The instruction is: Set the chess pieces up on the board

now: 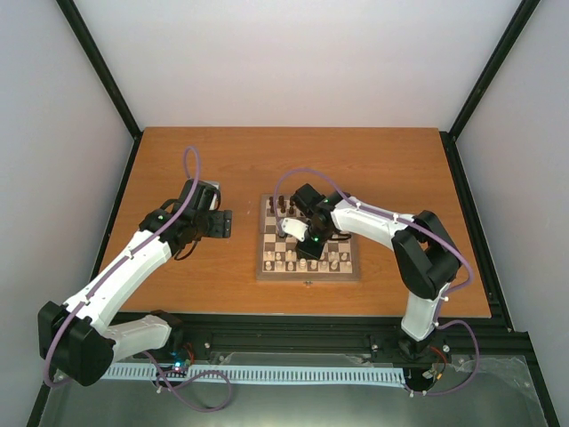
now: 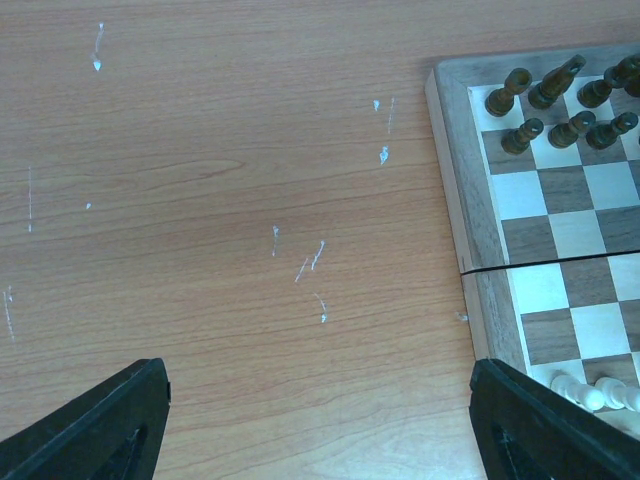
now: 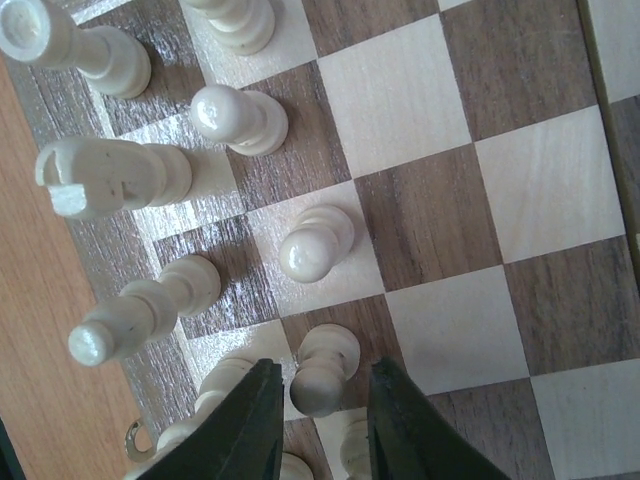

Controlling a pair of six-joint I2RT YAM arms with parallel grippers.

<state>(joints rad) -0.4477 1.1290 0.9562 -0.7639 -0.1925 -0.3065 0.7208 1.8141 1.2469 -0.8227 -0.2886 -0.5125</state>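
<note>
The board [image 1: 308,277] lies at the table's centre, with dark brown pieces [image 1: 283,206] on its far rows and cream pieces [image 1: 286,260] on its near rows. My right gripper [image 1: 307,247] is low over the near rows. In the right wrist view it [image 3: 323,368] is open, its fingers on either side of a standing cream pawn [image 3: 330,350] on a dark square, with small gaps to it. My left gripper [image 1: 227,224] is open and empty over bare table left of the board; it also shows in the left wrist view [image 2: 320,430].
More cream pieces stand close round the right gripper: a pawn [image 3: 315,243], another pawn [image 3: 235,118], a knight [image 3: 110,175] and a bishop [image 3: 145,305]. The board's left border [image 2: 455,180] with dark pieces [image 2: 548,90] lies right of the left gripper.
</note>
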